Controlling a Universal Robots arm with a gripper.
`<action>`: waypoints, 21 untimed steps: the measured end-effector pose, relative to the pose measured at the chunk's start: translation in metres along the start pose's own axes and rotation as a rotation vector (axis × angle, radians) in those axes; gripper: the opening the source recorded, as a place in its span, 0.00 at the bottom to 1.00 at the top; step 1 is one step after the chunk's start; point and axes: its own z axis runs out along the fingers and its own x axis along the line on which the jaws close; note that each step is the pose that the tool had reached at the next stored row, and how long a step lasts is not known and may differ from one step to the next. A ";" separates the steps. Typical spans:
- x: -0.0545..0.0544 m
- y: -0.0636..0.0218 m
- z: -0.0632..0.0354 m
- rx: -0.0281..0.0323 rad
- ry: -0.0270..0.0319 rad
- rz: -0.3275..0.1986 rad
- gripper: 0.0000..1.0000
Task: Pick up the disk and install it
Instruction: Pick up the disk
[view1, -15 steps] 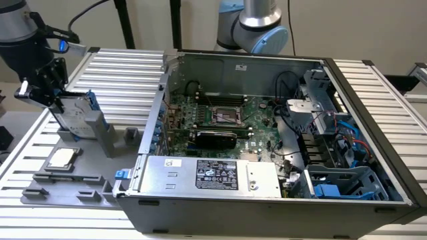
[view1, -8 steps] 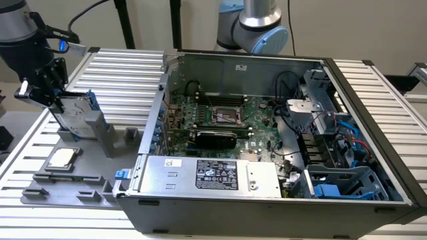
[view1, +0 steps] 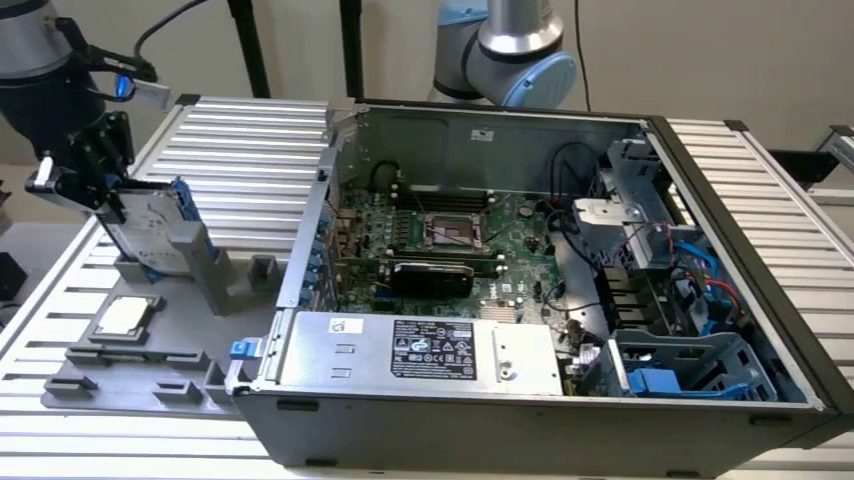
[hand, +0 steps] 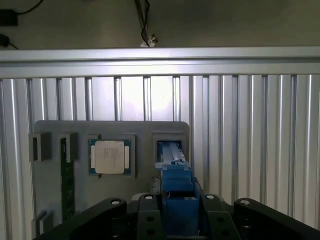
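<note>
The disk (view1: 158, 228), a silver-grey drive with blue carrier rails, stands on edge in a slot of the grey fixture tray (view1: 134, 362) at the exterior view's left. My gripper (view1: 123, 212) comes down on it from above, and its black fingers flank the drive's upper end. In the wrist view the disk's blue rail (hand: 176, 182) runs from the tray slot up between the two fingers (hand: 148, 216), which press against its sides. The drive's lower end looks level with the slot; I cannot tell if it is lifted clear.
The open computer case (view1: 307, 210) lies to the exterior view's right of the tray, with the motherboard (view1: 441, 240), a silver power supply box (view1: 427, 350) and a blue drive cage (view1: 694, 365). A small square chip (hand: 109, 156) rests on the tray. Ribbed aluminium table (view1: 240, 130) lies all around.
</note>
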 end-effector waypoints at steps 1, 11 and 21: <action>0.000 0.0000 -0.0019 0.0000 0.0000 0.000 0.00; 0.000 0.0002 -0.0374 0.0002 0.0000 0.000 0.00; -0.001 -0.0013 -0.0830 0.0002 -0.0001 0.000 0.00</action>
